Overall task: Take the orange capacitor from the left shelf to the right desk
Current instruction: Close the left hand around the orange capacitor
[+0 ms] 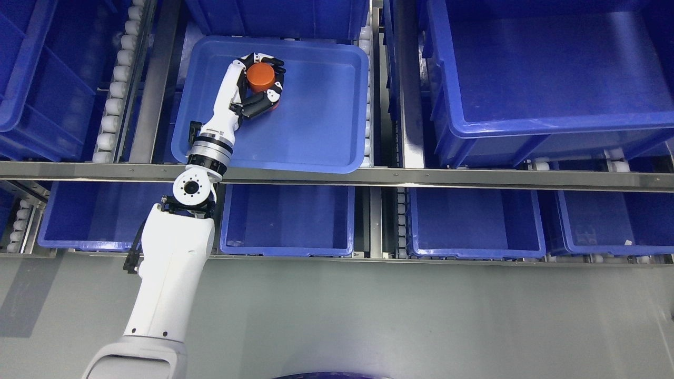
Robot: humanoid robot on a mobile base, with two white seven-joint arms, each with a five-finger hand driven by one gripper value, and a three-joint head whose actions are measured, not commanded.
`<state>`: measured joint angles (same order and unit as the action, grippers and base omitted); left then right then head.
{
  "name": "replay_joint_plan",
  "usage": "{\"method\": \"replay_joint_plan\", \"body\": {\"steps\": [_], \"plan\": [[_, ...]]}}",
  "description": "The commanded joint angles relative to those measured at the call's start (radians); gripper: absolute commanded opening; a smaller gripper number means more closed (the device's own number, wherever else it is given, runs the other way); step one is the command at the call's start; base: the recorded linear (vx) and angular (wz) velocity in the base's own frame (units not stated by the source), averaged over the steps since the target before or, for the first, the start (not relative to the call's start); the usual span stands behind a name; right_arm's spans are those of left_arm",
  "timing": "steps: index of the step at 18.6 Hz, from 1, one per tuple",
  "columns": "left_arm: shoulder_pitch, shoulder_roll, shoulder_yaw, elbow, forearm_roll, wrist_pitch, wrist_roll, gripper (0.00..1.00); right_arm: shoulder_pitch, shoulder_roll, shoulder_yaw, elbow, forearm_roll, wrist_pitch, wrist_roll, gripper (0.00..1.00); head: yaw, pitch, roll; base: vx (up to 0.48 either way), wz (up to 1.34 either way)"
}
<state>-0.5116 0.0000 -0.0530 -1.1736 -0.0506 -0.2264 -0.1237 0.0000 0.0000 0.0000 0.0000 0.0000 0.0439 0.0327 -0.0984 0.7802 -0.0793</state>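
Observation:
An orange cylindrical capacitor (261, 77) stands in the upper left part of a shallow blue tray (321, 131) on the shelf's upper level. My left hand (263, 84) reaches into that tray from below, and its black and white fingers (271, 95) curl around the capacitor's sides. The white left forearm (174, 273) rises from the lower left and crosses the shelf's metal rail. The capacitor's lower part is hidden by the fingers, so I cannot tell whether it is lifted off the tray floor.
A horizontal metal rail (421, 178) crosses the picture below the tray. A large deep blue bin (553, 68) stands to the right, more blue bins (287, 221) sit on the lower level, and white rollers (118, 79) run along the left. Grey floor (421, 316) lies in front.

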Motion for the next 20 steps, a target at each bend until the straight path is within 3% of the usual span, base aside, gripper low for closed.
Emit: {"method": "replay_joint_plan", "body": {"steps": [1,5,11,20], "plan": [[0.002,0.017,0.005,-0.202,0.141,-0.005,-0.001,0.00,0.002,-0.017,-0.011,-0.034,0.000,0.001,-0.001,1.00,0.0000,0.000,0.000,0.000,0.00],[0.042,0.017,-0.024,-0.353,0.215,-0.033,0.002,0.01,0.002,-0.017,-0.011,-0.034,0.000,0.001,-0.001,1.00,0.0000,0.000,0.000,0.000,0.00],[0.134,0.017,-0.091,-0.435,0.215,-0.214,-0.001,0.01,0.002,-0.017,-0.011,-0.034,0.000,-0.001,-0.001,1.00,0.0000,0.000,0.000,0.000,0.00],[0.304,0.017,-0.130,-0.479,0.215,-0.229,-0.033,0.01,0.002,-0.017,-0.011,-0.034,0.000,0.001,-0.001,1.00,0.0000,0.000,0.000,0.000,0.00]]}}
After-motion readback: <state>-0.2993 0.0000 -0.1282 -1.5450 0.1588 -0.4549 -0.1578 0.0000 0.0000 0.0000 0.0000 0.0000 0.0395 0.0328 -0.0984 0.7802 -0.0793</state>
